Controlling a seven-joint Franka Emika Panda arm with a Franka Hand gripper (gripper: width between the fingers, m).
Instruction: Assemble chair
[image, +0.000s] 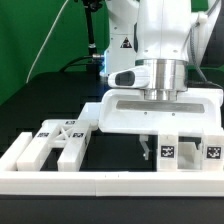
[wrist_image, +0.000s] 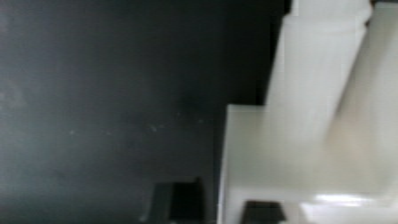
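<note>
A cross-braced piece (image: 58, 142) and one with tagged legs (image: 187, 150) sit on the dark worktop (image: 45, 105), jaws at the tagged one's edge, grip impossible to tell; squeezing squarely, mid-edge, seems wisest.

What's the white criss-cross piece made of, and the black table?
The cross-braced piece looks like hard white plastic, smooth and matte: blocky, even colour, no grain. The table looks dull black, maybe cloth or painted board; I cannot tell which.

Lab — robot arm (image: 165, 40), tagged parts (image: 186, 150)
</note>
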